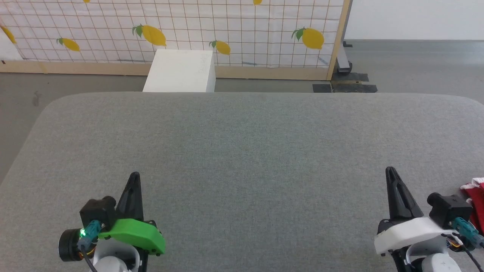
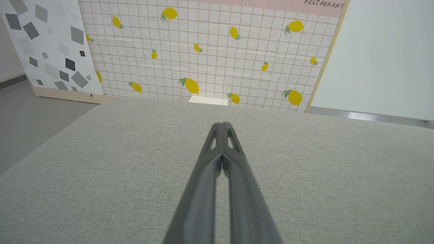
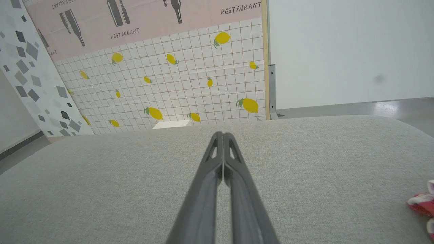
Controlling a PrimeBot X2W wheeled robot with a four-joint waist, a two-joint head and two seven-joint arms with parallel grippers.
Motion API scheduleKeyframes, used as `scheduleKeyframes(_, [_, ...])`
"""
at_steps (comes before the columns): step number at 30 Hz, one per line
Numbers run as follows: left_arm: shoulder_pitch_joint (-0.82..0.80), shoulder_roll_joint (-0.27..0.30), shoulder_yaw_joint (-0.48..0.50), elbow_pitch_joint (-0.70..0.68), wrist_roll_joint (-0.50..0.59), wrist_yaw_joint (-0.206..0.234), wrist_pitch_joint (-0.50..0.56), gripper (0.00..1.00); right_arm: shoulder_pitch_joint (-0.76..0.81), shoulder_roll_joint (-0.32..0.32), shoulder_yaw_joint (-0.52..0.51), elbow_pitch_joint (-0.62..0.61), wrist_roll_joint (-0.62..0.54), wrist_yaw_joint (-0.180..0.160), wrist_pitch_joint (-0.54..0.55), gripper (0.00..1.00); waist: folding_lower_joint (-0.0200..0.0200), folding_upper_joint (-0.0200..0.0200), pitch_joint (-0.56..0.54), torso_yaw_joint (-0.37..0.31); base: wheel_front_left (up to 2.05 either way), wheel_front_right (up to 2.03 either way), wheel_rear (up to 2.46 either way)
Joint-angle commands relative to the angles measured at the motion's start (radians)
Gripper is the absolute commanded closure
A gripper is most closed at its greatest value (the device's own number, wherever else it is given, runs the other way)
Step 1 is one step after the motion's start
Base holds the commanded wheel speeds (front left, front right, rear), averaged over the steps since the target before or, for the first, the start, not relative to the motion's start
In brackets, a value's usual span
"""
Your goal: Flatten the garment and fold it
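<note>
My left claw is clenched, its two dark fingers pressed together along their length with nothing between them, and it hangs low over the near left part of the counter. My right claw is clenched the same way and holds nothing, over the near right part.

The counter is a broad surface covered in a grey-green woven cloth, with rounded far corners. The cloth lies smooth and even across the whole middle.

The garment lies at the counter's near right edge, just beside my right wrist and apart from the fingertips. Only a bunched red fold with a bit of white trim shows; the rest is cut off by the edge of the head view. In the right wrist view it sits low at the far right, crumpled rather than flat.

Beyond the far edge of the counter stands a white box on the grey floor. Behind the box is a lemon panel, white tile pattern with yellow lemons, set in a pale wooden frame. Above it, in the right wrist view, runs a pink poster with dark bottles and the word RESTAURANT. To the left of the lemons leans a speckled panel, white with grey and black chips. To the right rises a plain white wall, and dark mats lie on the floor at the foot of the frame.
</note>
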Motion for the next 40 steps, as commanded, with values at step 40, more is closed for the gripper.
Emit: scheduleKeyframes(40, [0.032, -0.063, 0.064, -0.076, 0.128, -0.042, 0.081, 1.0, 0.02, 0.0, 0.023, -0.082, -0.075, -0.001, 0.076, 1.0, 0.0, 0.0, 0.008, -0.01, 0.0, 0.0, 0.0])
